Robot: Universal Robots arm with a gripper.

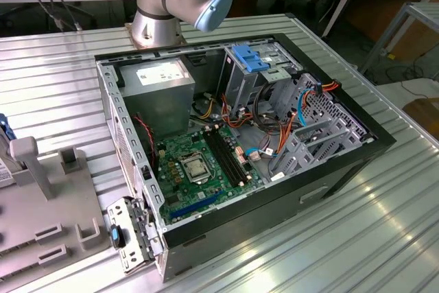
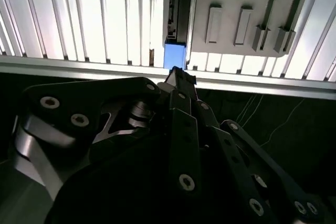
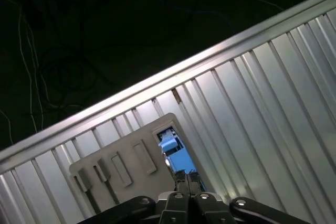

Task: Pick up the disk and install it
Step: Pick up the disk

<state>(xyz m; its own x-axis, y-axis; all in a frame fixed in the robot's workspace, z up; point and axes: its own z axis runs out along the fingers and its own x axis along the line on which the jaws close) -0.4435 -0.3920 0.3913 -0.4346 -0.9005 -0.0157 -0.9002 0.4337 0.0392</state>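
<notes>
Claw: gripper (image 3: pixel 184 178) had its fingertips pressed together with nothing between them, tips just short of the disk's blue end; touching or apart could not be told.
Claw, other camera: in the second wrist view the gripper (image 2: pixel 181 77) pointed at the same blue end from beyond the table edge.
Disk: the disk (image 3: pixel 169 141) stood on edge in a slot of the grey fixture (image 3: pixel 121 169), blue rail end toward the claw; in the second wrist view its dark body (image 2: pixel 178 9) ran away from the camera.
Disk label: no print readable.
Fixture: sat on the slatted metal table (image 1: pixel 384 224) at the exterior view's left (image 1: pixel 41 190), well apart from the case's drive cage.
Case: open black computer case (image 1: pixel 343 169) lay on its side on the table.
Case contents: green motherboard (image 1: pixel 199 162), grey power supply (image 1: pixel 161 94), metal drive cage (image 1: pixel 257 80) with a blue latch (image 1: pixel 252 58) on top, loose coloured cables (image 1: pixel 264 135).
Power supply label: white sticker (image 1: pixel 156 73), print too small to read.
Arm: base (image 1: pixel 158 22) stood behind the case.
</notes>
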